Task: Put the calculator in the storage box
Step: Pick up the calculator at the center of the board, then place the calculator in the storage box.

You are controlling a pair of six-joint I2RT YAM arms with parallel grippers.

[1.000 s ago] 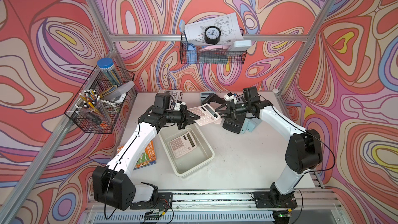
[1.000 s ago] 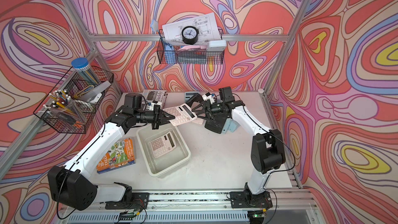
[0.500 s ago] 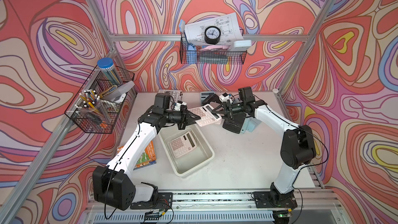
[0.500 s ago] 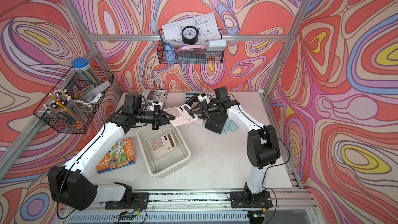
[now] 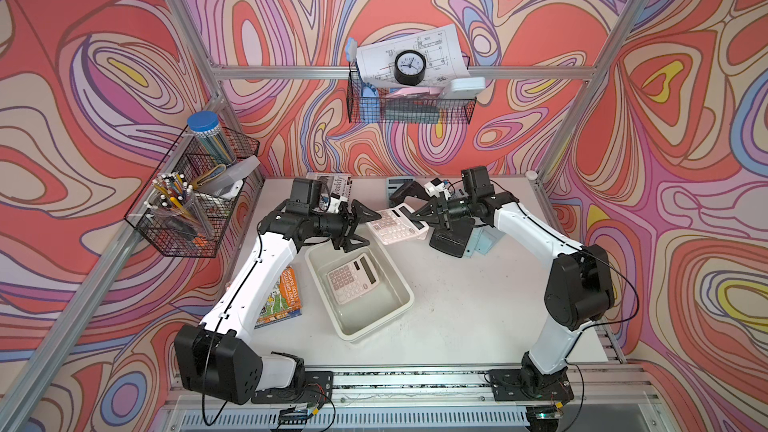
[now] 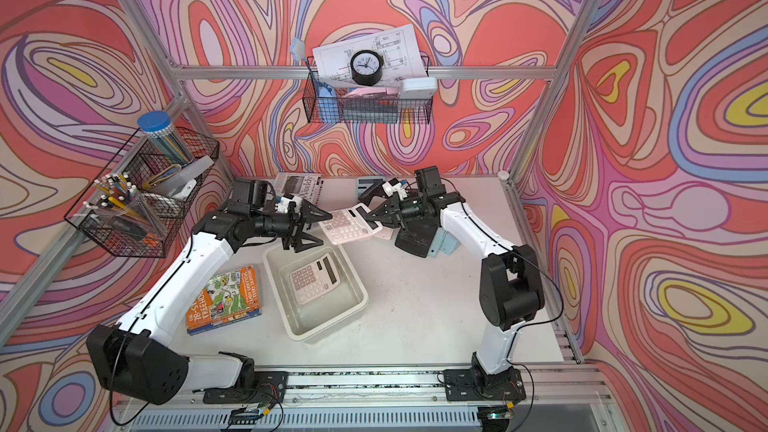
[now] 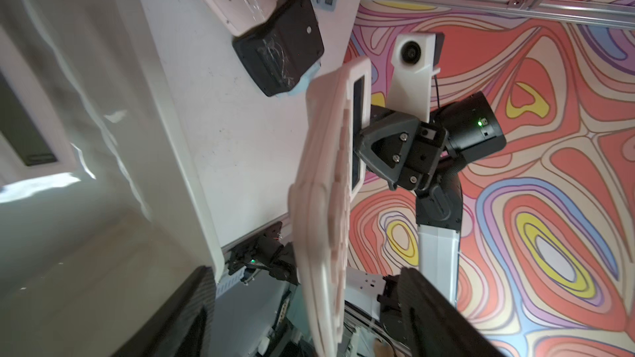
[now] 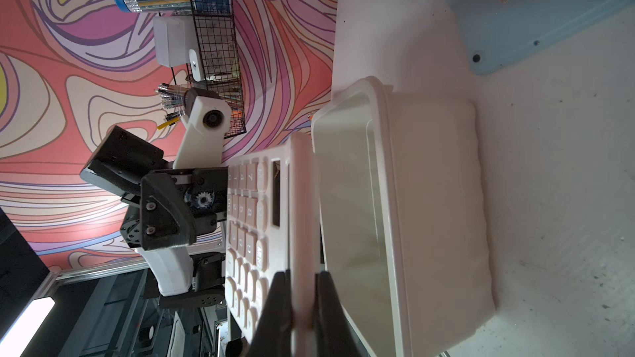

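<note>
The right gripper [image 5: 417, 216] is clenched on one edge of the pink calculator [image 5: 395, 224] and holds it off the table, at 1 o'clock of the storage box [image 5: 376, 324]. The left gripper [image 5: 371, 229] stands spread at the calculator's 9 o'clock edge, gripping nothing. This is probably a handover. A second calculator [image 5: 353, 280] lies in the box.

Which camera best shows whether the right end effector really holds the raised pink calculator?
The right wrist view: the right end effector pinches the calculator by its edge, close up. In both top views the calculator and grip look small. The left wrist view shows the calculator edge-on, grip partly hidden.
</note>
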